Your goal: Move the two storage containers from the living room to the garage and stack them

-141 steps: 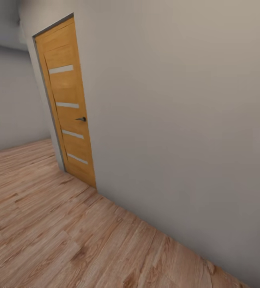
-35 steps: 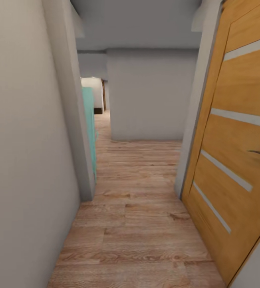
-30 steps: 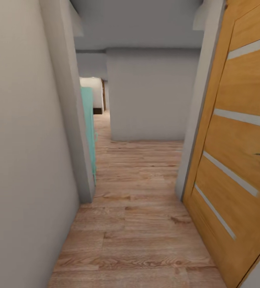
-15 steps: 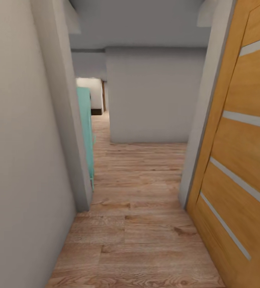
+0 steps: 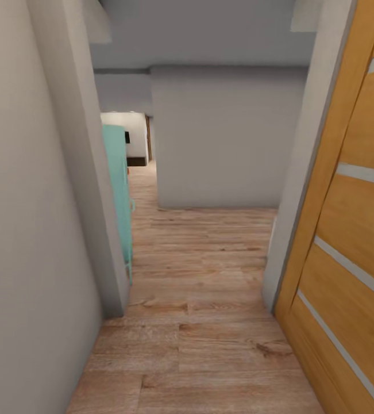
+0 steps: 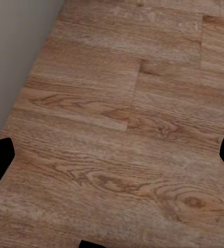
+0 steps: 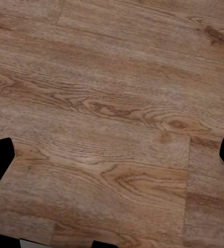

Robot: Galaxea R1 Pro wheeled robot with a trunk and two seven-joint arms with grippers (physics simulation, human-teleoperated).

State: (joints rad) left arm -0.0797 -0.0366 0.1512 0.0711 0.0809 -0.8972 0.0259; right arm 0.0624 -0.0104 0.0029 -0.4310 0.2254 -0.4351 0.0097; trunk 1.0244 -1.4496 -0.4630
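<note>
Currently the robot is standing in a narrow hallway with wood plank flooring (image 5: 204,322), a grey wall (image 5: 31,230) close along one side and an orange door (image 5: 353,230) along the other, so I am judging this as the transit step with neither storage container in sight yet. Both wrist views are looking down at bare planks, with the left gripper (image 6: 112,170) and right gripper (image 7: 112,165) spread wide and carrying nothing. Next move is calling for steering centred between wall and door, toward the opening past the teal panel (image 5: 119,190).
</note>
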